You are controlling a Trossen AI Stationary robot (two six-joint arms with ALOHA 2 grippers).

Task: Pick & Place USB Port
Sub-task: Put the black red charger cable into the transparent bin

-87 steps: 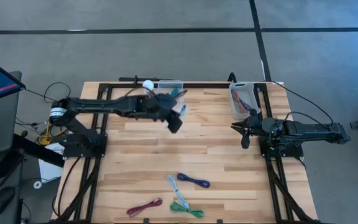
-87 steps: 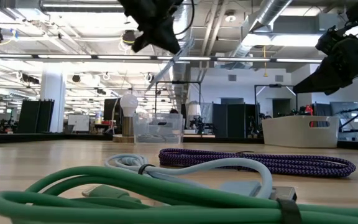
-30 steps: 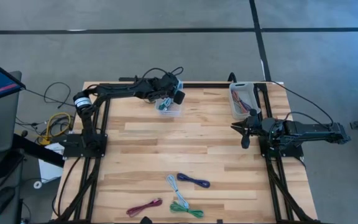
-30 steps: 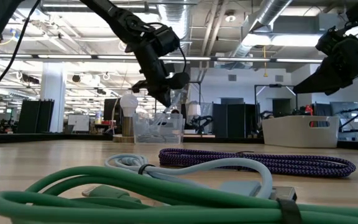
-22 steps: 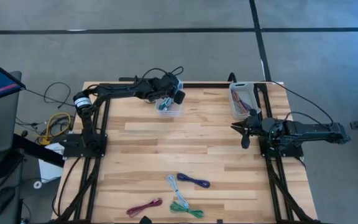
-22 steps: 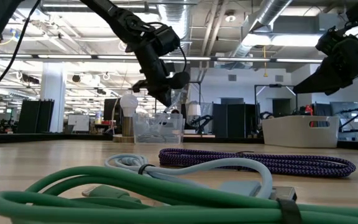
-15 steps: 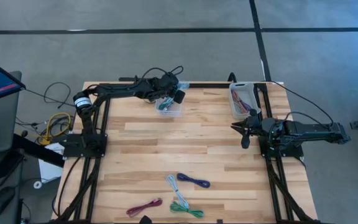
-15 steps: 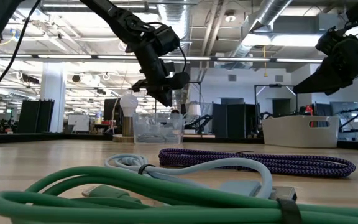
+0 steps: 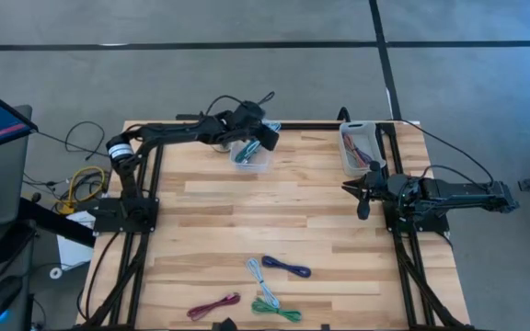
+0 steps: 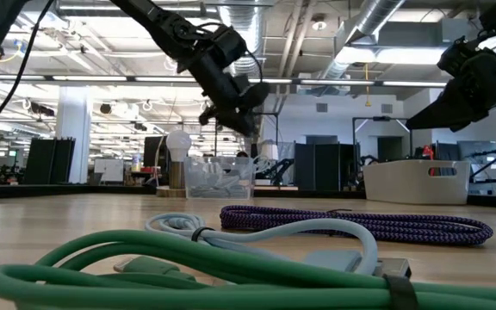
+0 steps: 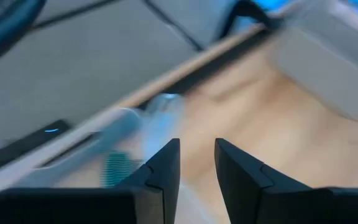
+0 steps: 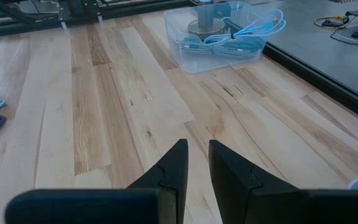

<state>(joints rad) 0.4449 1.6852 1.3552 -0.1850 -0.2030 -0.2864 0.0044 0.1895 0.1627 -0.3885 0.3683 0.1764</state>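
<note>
My left gripper hangs open above the clear bin at the table's far edge, nothing between its fingers. Teal and pale blue USB cables lie coiled in that bin. More coiled cables lie near the front edge: pale blue, purple, green and maroon. My right gripper waits at the table's right side, above the wood, its fingers a little apart and holding nothing.
A white bin with cables stands at the far right corner. A white bulb-like object stands just left of the clear bin. Bare wood lies between the bins and the front cables.
My left gripper has opened over the clear bin and let go of a pale cable, which now lies in the bin. The gripper has then risen a little, swung toward the table's right and turned.
</note>
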